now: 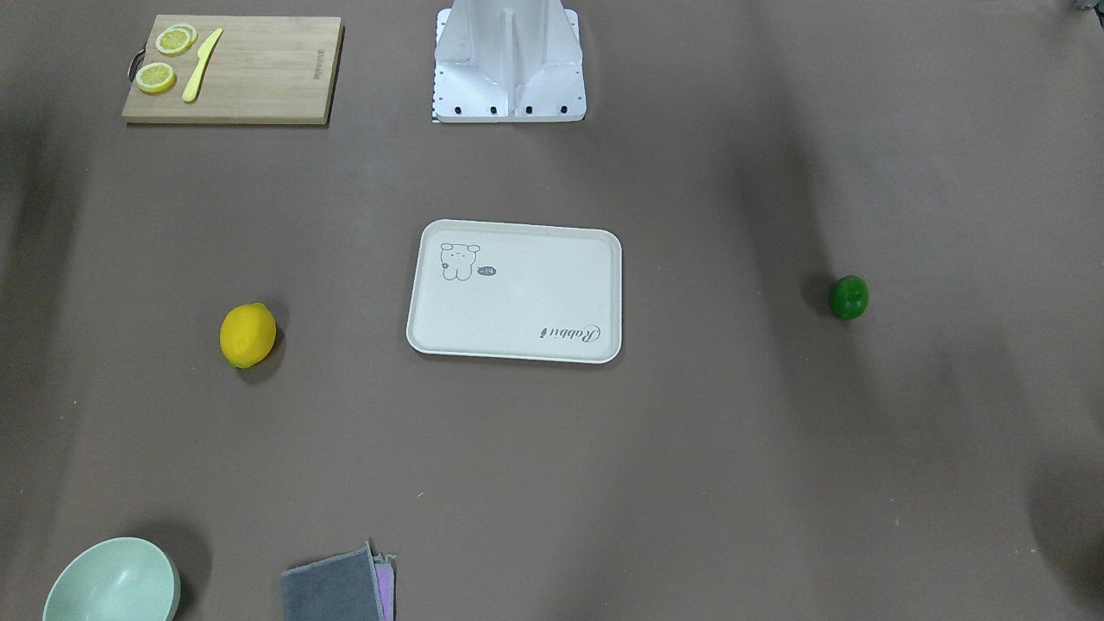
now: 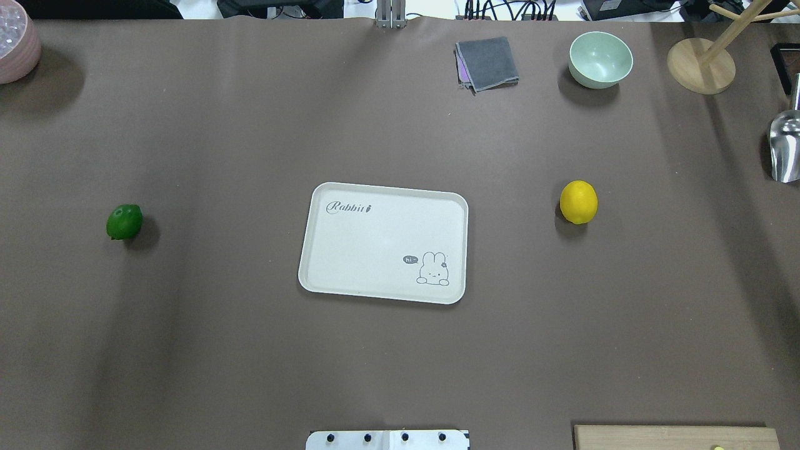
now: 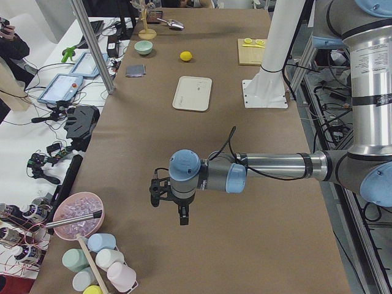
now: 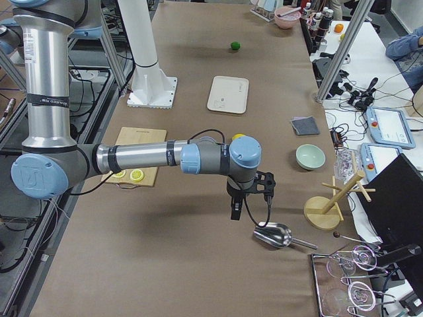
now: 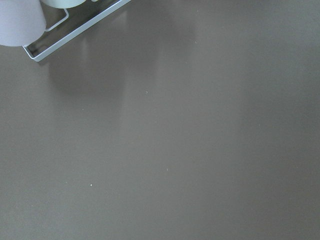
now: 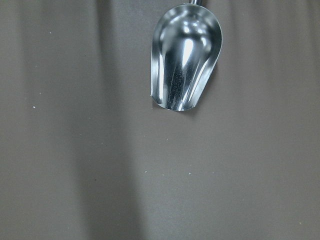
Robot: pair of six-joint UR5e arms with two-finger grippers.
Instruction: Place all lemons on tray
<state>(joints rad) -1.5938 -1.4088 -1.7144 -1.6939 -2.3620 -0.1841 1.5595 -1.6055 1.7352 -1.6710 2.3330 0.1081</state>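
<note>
The yellow lemon (image 2: 578,201) lies on the brown table to the right of the tray (image 2: 381,244). The dark green lemon (image 2: 124,221) lies far to the tray's left. The off-white tray has nothing on it. Both lemons also show in the front view, yellow (image 1: 247,335) and green (image 1: 849,297). My left gripper (image 3: 182,218) hangs over the table's left end, far from the green lemon. My right gripper (image 4: 236,212) hangs over the right end beside a metal scoop (image 6: 185,57). I cannot tell whether either gripper is open or shut.
A wooden cutting board (image 1: 259,78) with lemon slices and a yellow knife lies near the robot base (image 1: 509,60). A mint bowl (image 2: 600,59), grey cloth (image 2: 487,62), wooden stand (image 2: 700,65) and pink bowl (image 2: 15,47) line the far edge.
</note>
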